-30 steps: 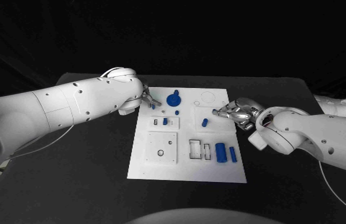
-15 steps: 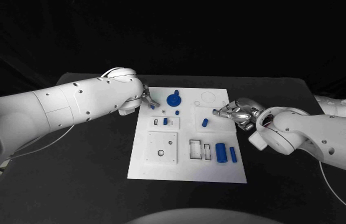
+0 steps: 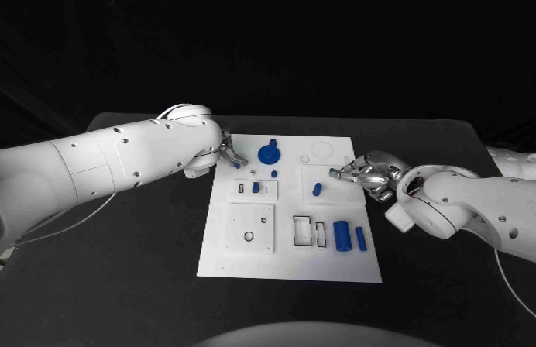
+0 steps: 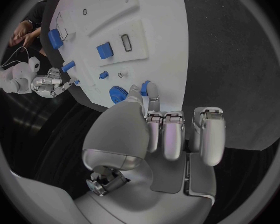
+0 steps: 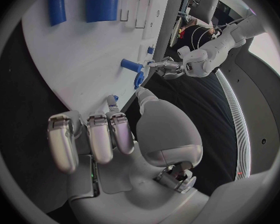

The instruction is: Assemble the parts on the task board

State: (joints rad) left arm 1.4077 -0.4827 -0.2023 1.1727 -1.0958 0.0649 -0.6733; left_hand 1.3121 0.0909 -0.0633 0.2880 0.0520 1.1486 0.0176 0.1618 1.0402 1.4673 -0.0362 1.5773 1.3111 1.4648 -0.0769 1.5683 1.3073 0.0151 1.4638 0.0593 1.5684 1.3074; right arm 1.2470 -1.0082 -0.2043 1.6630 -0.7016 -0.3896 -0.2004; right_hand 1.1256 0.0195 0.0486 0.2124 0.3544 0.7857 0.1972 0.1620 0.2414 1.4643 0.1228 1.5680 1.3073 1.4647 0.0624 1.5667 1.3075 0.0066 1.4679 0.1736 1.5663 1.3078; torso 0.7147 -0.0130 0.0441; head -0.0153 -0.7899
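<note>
A white task board (image 3: 293,242) lies mid-counter. At its far left corner, the left hand (image 3: 227,154) pinches a small blue part (image 3: 235,163) in its fingers. At its right edge, the right hand (image 3: 359,173), fingers curled and a small blue part at their tips, has barely shifted; assembly seems paused.
</note>
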